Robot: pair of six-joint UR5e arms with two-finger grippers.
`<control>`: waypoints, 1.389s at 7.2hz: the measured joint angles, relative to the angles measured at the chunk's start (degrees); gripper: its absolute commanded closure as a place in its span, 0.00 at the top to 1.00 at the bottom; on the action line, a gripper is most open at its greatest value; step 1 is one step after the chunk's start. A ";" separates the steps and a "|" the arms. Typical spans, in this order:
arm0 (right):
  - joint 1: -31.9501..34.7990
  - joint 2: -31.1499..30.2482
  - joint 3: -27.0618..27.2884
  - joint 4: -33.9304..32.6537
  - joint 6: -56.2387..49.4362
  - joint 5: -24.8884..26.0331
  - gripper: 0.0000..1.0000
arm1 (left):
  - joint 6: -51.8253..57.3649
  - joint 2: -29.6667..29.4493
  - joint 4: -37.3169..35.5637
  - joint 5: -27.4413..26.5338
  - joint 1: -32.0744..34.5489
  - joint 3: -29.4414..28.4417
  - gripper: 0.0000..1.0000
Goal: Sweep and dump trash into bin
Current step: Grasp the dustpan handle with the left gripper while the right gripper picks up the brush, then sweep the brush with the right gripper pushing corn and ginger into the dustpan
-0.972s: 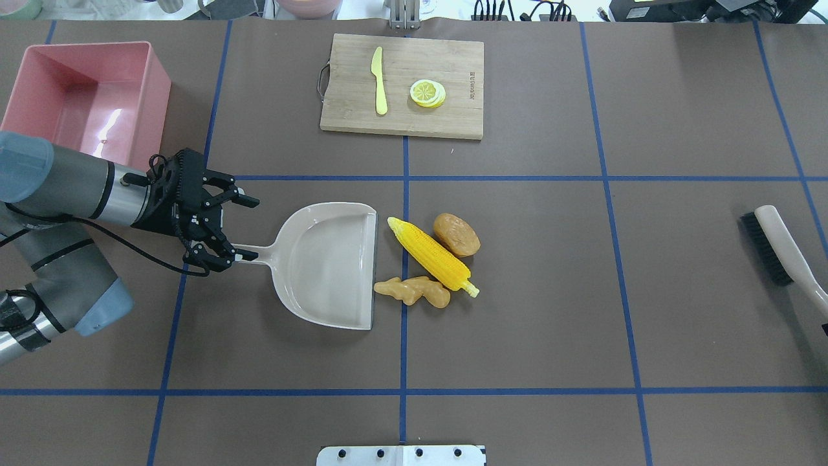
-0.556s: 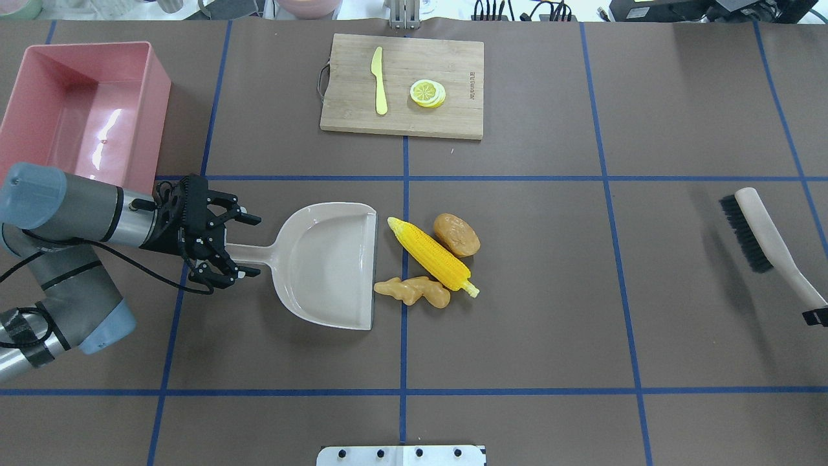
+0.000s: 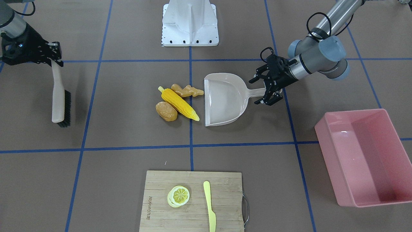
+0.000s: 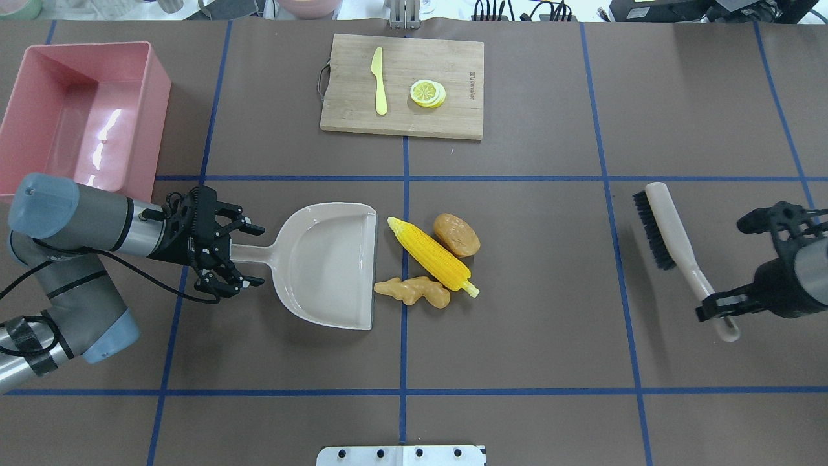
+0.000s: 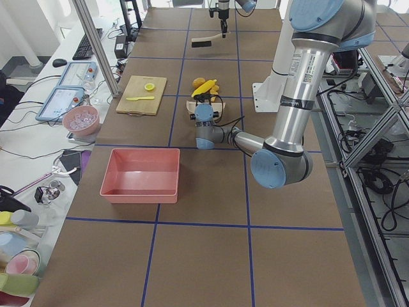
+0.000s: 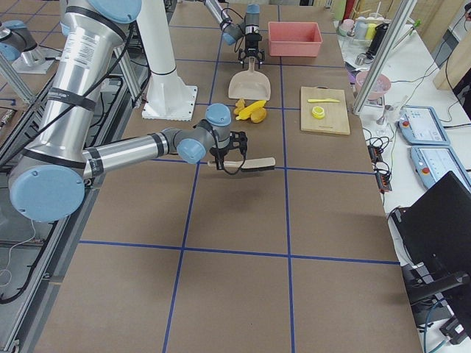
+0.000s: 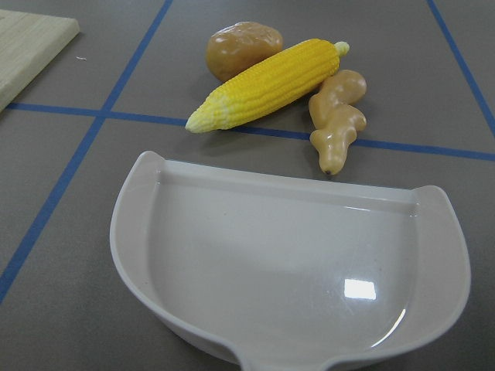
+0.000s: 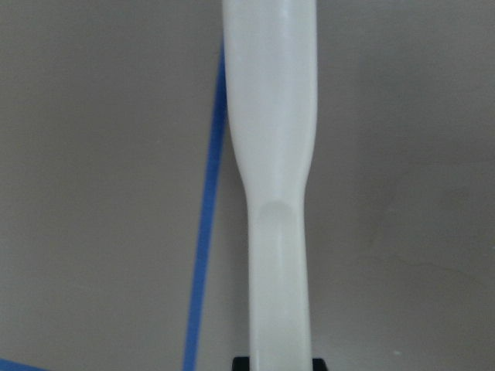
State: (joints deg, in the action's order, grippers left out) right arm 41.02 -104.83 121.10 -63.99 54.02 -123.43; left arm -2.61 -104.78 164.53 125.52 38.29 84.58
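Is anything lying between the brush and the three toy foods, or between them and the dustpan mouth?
Nothing visible. Bare table separates the brush from the potato, corn and ginger; the ginger's tip lies right at the dustpan lip.

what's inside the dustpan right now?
Nothing: the dustpan is bare in the left wrist view. The corn cob, potato and ginger root lie outside its open edge. Only its handle end is covered, by the left gripper.

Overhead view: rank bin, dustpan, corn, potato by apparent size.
1. bin
2. dustpan
3. corn
4. potato: shorter but fatter than the corn, so those two are fairly close.
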 measured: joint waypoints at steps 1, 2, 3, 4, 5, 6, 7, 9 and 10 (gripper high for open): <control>-3.87 5.83 0.24 -4.78 4.79 2.23 0.00 | 0.09 0.01 -0.73 -0.06 -0.38 -0.07 0.97; -6.66 14.06 0.32 -13.23 7.77 4.08 0.00 | 0.13 0.00 -1.19 -0.15 -0.68 -0.08 0.97; -9.50 22.45 0.29 -22.48 9.83 6.37 0.00 | 0.14 -0.04 -1.54 -0.82 -1.23 -0.06 0.97; -11.67 27.66 0.24 -28.31 10.87 8.43 0.00 | 0.15 -0.06 -1.75 -1.72 -1.94 -0.02 0.97; -13.19 29.89 0.24 -30.80 11.60 9.45 0.00 | 0.17 -0.07 -1.97 -2.31 -2.41 0.00 0.97; -15.03 30.73 0.20 -31.63 12.40 9.98 0.00 | 0.24 -0.07 -2.45 -2.78 -2.67 0.06 0.97; -17.47 31.40 -0.11 -31.88 13.36 10.81 0.00 | 0.29 -0.10 -3.06 -3.17 -2.80 0.20 0.97; -21.17 33.65 -1.73 -32.06 15.26 12.84 0.00 | 0.27 -0.15 -4.24 -3.40 -2.84 0.82 0.97; -21.86 34.52 -2.22 -32.12 15.64 13.15 0.00 | 0.23 -0.14 -5.69 -3.43 -2.79 1.70 0.97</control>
State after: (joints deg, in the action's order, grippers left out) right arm 19.16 -70.31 118.88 -96.11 69.65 -110.28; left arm -2.39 -104.92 158.84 122.09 35.50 86.28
